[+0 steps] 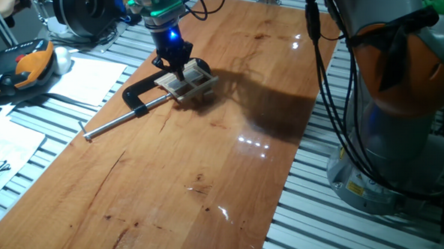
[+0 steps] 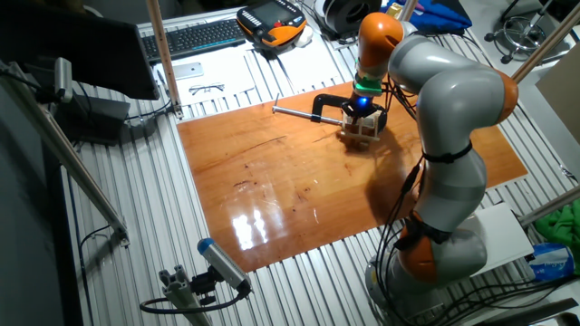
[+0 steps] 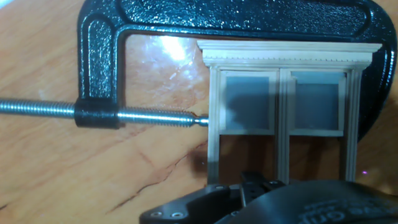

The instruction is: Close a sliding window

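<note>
The KUKA arm (image 2: 453, 118) reaches over from the near edge of the other fixed view and bends down to the far side of the wooden surface (image 1: 209, 170), where its gripper (image 1: 175, 57) hangs directly above the work. On that surface lies a black C-clamp (image 3: 186, 18), its steel screw rod (image 3: 37, 107) running out to the side across the wood. The clamp pins the sliding window (image 3: 285, 106) flat: the screw tip touches one side of the pale frame, and the clamp's curved body wraps round the other side. In the hand view the sash (image 3: 283, 102) with its two greyish panes sits toward the moulded top of the frame, and bare wood of the surface shows through the lower part of the opening, so the window seems to be still open. I judge the step in hand to be the approach and contact with the sash, with the slide itself not yet done. The dark body of the gripper fills the bottom of the hand view just beside the frame's lower end, and the jaws are shut together on nothing. The next move likely calls for catching the sash's lower rail and drawing it straight along the frame toward the gripper, without twisting against the clamp.
</note>
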`<action>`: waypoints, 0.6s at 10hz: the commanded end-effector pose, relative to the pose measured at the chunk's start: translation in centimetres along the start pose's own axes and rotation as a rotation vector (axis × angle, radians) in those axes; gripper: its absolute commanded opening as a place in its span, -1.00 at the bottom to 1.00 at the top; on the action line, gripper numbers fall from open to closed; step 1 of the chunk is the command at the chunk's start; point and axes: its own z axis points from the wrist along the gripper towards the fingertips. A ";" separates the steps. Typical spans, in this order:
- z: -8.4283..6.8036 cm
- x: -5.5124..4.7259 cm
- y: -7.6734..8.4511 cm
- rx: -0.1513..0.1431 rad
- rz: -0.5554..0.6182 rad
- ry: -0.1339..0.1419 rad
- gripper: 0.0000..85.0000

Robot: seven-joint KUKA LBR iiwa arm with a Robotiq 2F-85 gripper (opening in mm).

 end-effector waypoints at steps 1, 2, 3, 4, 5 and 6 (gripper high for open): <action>0.0 -0.1 0.1 -0.006 0.004 0.004 -1.00; 0.0 -0.1 0.2 -0.008 0.012 0.004 -1.00; -0.1 -0.3 0.3 -0.006 0.018 0.002 -1.00; -0.2 -0.6 0.5 0.002 0.023 0.001 -1.00; -0.1 -1.0 0.6 0.010 0.017 -0.001 -1.00; 0.2 -1.2 0.5 0.009 0.013 -0.002 -1.00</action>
